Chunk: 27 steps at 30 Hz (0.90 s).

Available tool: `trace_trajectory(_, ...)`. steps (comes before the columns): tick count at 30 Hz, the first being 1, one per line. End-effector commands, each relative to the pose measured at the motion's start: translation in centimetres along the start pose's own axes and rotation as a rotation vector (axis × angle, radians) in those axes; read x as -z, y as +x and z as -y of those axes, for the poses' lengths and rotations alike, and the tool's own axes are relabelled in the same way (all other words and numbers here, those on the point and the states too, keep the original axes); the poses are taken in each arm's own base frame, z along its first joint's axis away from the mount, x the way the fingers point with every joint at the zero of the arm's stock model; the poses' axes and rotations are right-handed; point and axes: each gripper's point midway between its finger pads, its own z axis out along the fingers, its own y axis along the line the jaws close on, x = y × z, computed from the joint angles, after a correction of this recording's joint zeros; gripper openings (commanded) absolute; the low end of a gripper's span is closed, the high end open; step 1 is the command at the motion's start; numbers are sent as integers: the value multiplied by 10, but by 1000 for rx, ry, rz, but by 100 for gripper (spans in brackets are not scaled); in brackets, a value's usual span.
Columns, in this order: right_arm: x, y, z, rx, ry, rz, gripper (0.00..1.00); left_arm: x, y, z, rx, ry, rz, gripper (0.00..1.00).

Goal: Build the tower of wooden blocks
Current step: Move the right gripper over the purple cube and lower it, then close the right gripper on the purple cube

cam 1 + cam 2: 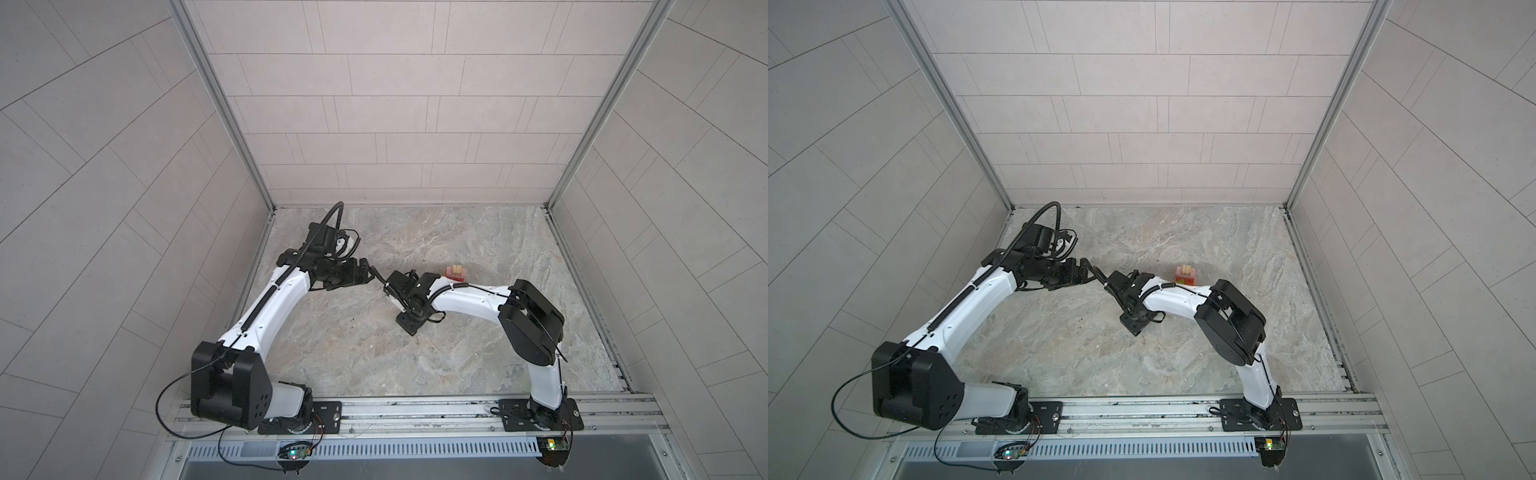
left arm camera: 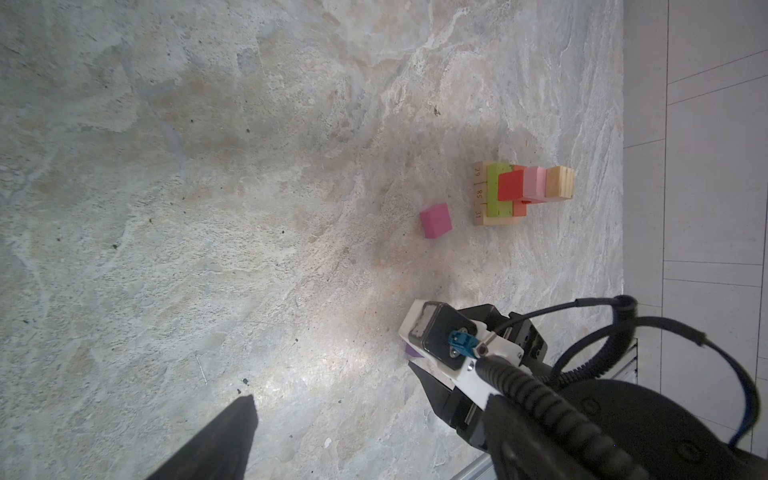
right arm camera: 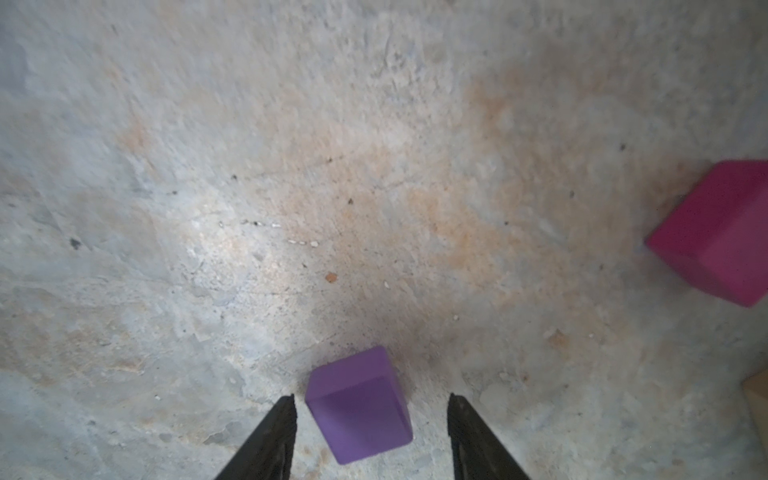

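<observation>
My right gripper (image 3: 372,398) straddles the purple cube (image 3: 357,415), jaws apart, not yet pinching; my left gripper (image 1: 371,271) hangs spread wide, empty.

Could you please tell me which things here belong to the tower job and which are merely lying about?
Job:
- part-built tower
- purple cube, with the right gripper open around it
- magenta cube, loose on the table

Lying about:
- only small crumbs; no other stray things show
</observation>
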Motion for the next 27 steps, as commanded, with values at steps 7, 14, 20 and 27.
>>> trace_trajectory(7, -4, 6, -2, 29, 21, -40, 50, 3, 3, 2, -9, 10, -1, 92)
trace_trajectory(14, -4, 10, 4, 15, 46, -52, 39, 3, 3, 3, -7, 13, 0, 92)
trace_trajectory(20, -2, 13, 5, -2, 56, -58, 33, 3, 3, 3, -8, 13, 1, 92)
trace_trajectory(27, 11, 11, 14, -53, 75, -49, 27, 3, 4, 3, -8, 11, 0, 92)
